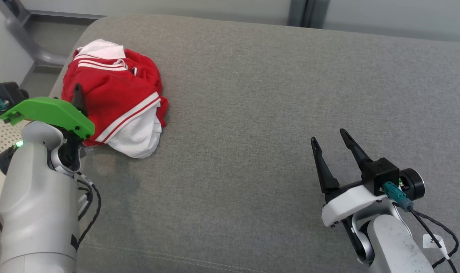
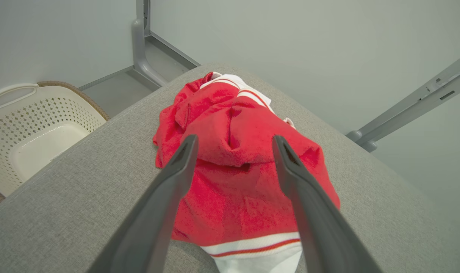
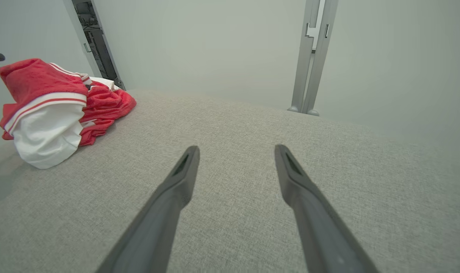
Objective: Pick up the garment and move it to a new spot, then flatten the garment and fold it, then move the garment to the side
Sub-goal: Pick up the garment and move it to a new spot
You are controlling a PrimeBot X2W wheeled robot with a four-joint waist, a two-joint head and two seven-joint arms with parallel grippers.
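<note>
Here's the crumpled red towelling garment (image 1: 116, 94), with white panels and red-and-white striped trim. It is heaped at the far left corner of the grey fabric-covered surface (image 1: 260, 113), close to its left edge. The left end effector (image 2: 234, 139) hovers right at the near side of that heap, its two dark fingers spread wide and gripping nothing. In the left wrist view they frame the red cloth from just above, pointing away from the robot and tilted down; whether the tips touch the cloth I cannot tell. In the head view the pale grey left forearm rises from the lower left. Its wrist is bent forward under a bright green plastic cover (image 1: 48, 112), and one dark fingertip pokes up against the red. Over on the other side, the right end effector (image 1: 328, 135) sits at the lower right, well apart from the garment. Its fingers are likewise parted and empty, angled up and slightly left over bare grey fabric. Beyond the surface's left edge, a cream perforated plastic laundry basket (image 2: 33, 125) sits lower down beside it.
</note>
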